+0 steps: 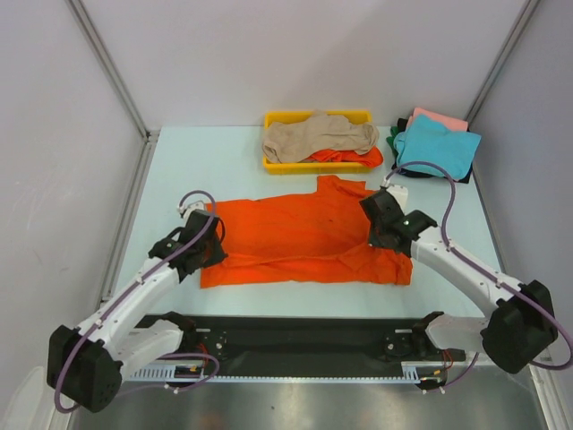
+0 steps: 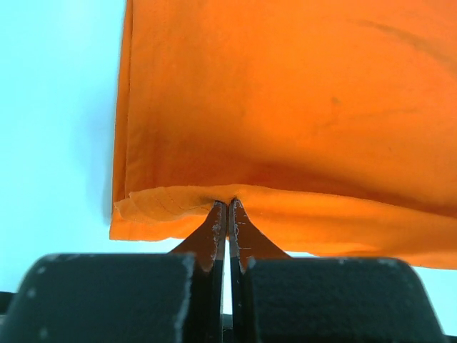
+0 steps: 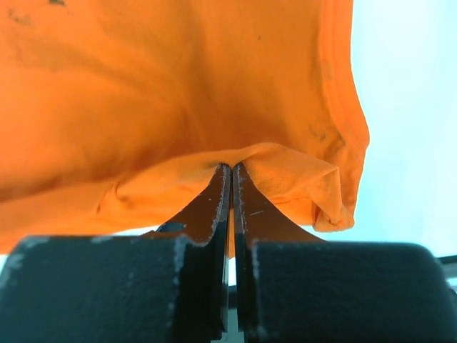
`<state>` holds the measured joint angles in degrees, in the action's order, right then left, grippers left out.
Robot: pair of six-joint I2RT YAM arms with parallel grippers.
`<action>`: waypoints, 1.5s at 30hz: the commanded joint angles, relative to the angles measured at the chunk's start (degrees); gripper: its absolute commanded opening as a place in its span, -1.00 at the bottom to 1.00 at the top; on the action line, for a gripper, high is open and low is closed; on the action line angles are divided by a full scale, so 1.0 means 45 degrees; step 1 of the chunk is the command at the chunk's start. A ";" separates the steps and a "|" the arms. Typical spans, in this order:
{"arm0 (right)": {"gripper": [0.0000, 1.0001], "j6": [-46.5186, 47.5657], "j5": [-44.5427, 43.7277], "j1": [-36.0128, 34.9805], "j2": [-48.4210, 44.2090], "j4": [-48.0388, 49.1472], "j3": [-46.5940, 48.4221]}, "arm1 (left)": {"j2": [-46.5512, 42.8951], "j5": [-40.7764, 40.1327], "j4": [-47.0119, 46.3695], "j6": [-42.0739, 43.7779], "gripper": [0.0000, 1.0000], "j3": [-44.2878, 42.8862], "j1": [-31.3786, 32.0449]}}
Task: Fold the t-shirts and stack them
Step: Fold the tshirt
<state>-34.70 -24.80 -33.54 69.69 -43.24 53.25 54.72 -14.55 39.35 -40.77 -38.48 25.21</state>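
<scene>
Mostly the clutter sits at the far edge of the table point(image 1: 269, 300): a yellow tray point(image 1: 273, 164) holding a crumpled beige shirt point(image 1: 318, 136) with a bit of orange cloth point(image 1: 354, 158) under it, and to the right a folded pile with a teal shirt point(image 1: 439, 148) on top, a pink one point(image 1: 439, 118) and a dark green one point(image 1: 395, 141) showing beneath. Both lie beyond the arms, apart from them. The orange t-shirt point(image 1: 304, 237) lies spread flat mid-table between the two arms. The left gripper point(image 2: 228, 204) is pinched tight on a raised fold at the shirt's left edge, and the right gripper point(image 3: 230, 168) is clamped on a bunched fold at its right edge, near the corner.
</scene>
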 commanded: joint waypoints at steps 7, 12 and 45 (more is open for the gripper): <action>-1.00 0.1265 0.0549 0.0812 0.1543 0.1191 0.0997 | 0.1394 0.1123 -0.1304 0.0780 -0.99 -0.0453 -0.1403; -1.00 0.1557 0.0530 0.1377 0.2343 0.1679 0.1212 | 0.2448 0.1278 -0.1713 0.0741 -0.83 -0.0726 -0.1831; 0.72 -0.3343 0.3304 0.5129 -0.6209 0.1661 -0.6619 | -0.2433 0.2412 -0.2319 -0.2697 0.62 0.4625 -0.2107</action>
<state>-47.75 -7.25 -10.90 43.31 -35.42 22.61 43.20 -4.10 30.50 -51.53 -19.14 15.49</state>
